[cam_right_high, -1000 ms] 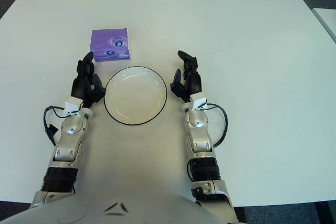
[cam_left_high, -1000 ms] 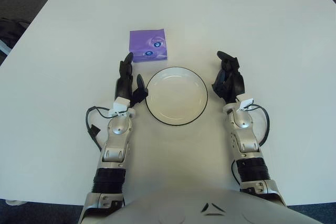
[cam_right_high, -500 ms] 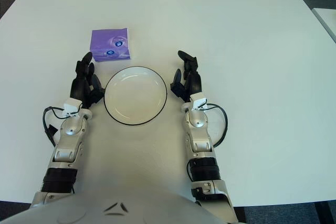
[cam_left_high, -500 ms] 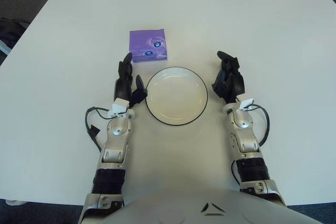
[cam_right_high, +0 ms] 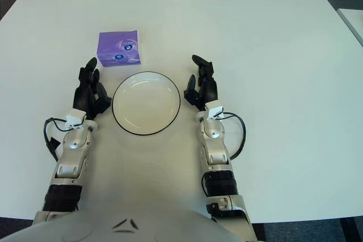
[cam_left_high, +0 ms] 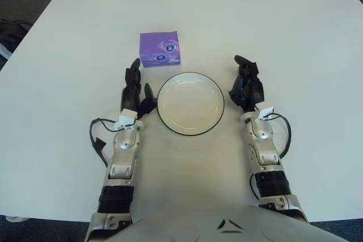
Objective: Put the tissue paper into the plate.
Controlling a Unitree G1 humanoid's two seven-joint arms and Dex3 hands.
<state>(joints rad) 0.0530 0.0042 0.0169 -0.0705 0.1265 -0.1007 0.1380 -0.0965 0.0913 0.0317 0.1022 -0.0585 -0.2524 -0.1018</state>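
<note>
Tissue pack (cam_left_high: 160, 49) lies beyond plate (cam_left_high: 190, 103); left hand (cam_left_high: 135, 90), right hand (cam_left_high: 247, 85) fingers relaxed, holding nothing

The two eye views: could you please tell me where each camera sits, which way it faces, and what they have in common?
Left eye view: on the head, looking forward and down at the white table; shows both forearms, left hand and right hand.
Right eye view: slightly to the right, same downward aim; same arms and hands appear.
Shared: the empty plate between the hands and the purple tissue paper beyond it, near the left hand.
</note>
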